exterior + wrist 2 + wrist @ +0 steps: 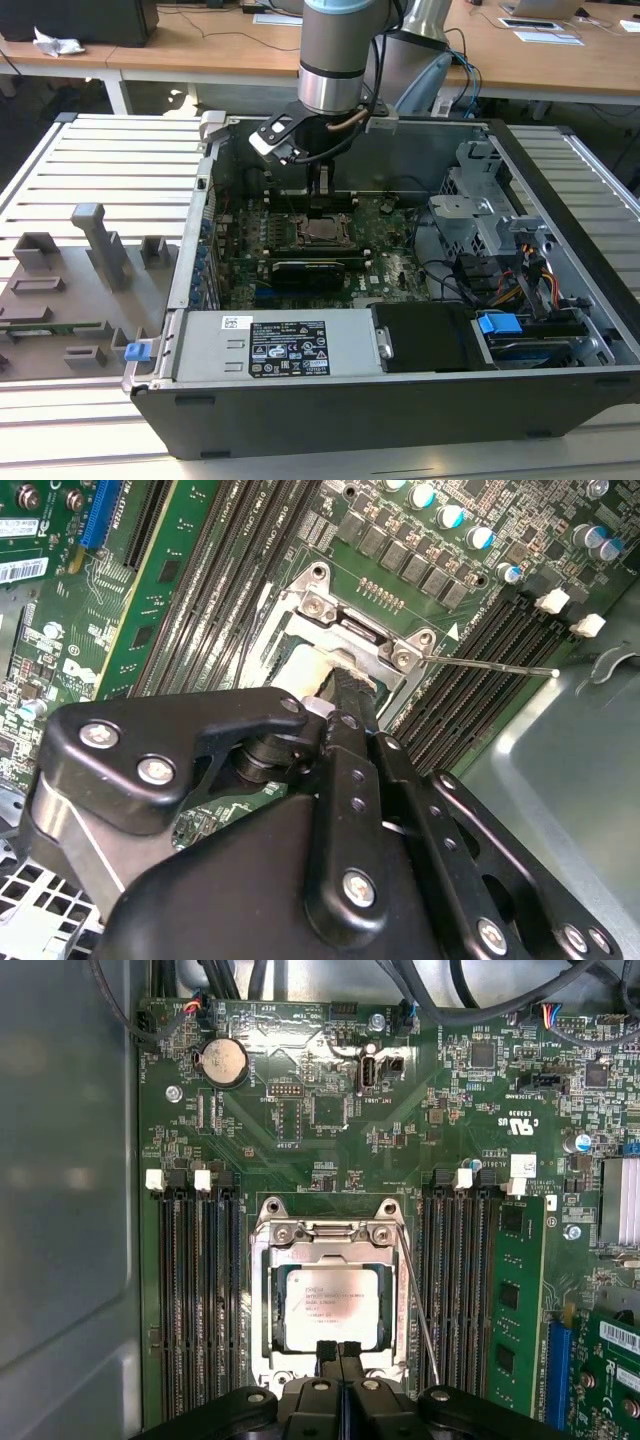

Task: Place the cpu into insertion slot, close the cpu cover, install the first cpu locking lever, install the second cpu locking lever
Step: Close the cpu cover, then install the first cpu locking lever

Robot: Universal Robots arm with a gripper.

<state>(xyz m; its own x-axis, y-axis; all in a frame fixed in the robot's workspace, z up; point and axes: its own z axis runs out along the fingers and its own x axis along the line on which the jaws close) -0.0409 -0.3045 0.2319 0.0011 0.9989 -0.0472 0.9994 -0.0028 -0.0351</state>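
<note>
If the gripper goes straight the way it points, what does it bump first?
The gripper would probably meet the cpu cover rim first, right by the cpu; depth is unclear.

Pincer [338, 1352] apparently hides one cpu cover [330, 1232] edge.

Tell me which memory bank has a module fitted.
The bank on the thin lever's side: a green module stands in its outer slot; the other bank is empty.

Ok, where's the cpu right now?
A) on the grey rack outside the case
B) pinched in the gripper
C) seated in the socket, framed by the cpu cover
C: in the first wrist view the cpu lies flat inside the window of the cpu cover, and the gripper is shut with nothing in it.
</note>
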